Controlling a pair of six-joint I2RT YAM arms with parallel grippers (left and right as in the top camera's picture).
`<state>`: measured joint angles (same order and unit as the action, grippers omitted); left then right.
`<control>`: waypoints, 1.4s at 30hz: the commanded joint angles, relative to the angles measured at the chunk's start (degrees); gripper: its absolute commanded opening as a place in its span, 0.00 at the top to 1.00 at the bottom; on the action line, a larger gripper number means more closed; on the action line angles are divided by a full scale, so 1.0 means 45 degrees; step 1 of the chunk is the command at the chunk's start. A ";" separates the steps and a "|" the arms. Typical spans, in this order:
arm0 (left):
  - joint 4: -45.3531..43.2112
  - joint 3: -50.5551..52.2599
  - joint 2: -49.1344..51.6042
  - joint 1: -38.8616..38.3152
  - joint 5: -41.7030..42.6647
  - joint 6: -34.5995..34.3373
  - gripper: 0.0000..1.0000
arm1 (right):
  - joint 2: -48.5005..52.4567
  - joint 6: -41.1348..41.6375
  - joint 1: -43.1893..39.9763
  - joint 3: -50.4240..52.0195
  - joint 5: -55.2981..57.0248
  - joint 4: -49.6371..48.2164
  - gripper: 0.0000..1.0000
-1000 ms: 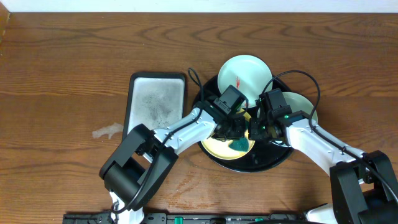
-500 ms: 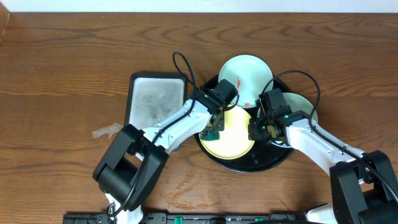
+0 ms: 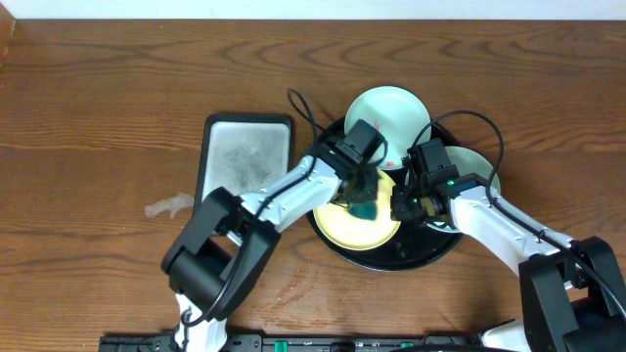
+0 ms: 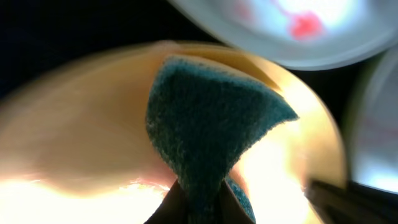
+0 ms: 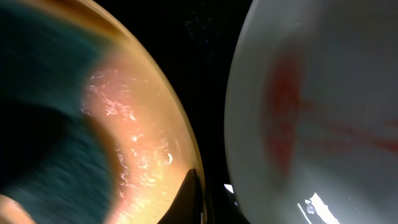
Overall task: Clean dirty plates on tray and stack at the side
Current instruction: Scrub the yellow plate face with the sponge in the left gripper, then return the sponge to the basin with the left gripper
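Sponge point(image 3: 366, 209) slid rightward onto yellow plate point(image 3: 337, 230) centre, pinched by left fingers point(image 3: 360, 194), wrist tipped down; right fingers point(image 3: 399, 207) clamp its rim.

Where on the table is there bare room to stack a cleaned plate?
Bare table lies left of the silver tray and far right of the black tray. That tray is crowded: yellow plate, two mint plates, left gripper, right gripper.

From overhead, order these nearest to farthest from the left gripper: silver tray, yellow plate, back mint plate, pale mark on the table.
From the left gripper, shut on the sponge:
1. yellow plate, directly under it
2. back mint plate, just beyond it
3. silver tray, off to its left
4. pale mark, farthest left
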<state>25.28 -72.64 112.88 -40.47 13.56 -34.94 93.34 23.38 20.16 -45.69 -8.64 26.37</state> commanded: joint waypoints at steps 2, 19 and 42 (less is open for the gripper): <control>-0.0073 0.0083 0.1039 -0.0879 0.2730 -0.0491 0.93 | 0.0306 -0.0301 -0.0053 0.0267 0.0899 0.0413 0.99; 0.3905 -0.0549 0.0010 0.0797 -0.3337 -0.0083 0.93 | 0.0306 -0.0306 -0.0053 0.0267 0.0903 0.0597 0.99; 0.5425 -0.0389 -0.5761 0.3045 -0.4143 0.1477 0.93 | -0.0083 -0.1520 -0.0053 -0.0529 0.0767 0.1783 0.99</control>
<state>48.14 -75.29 87.11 -31.42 -4.84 -29.50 93.30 20.86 20.05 -47.22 -7.99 31.73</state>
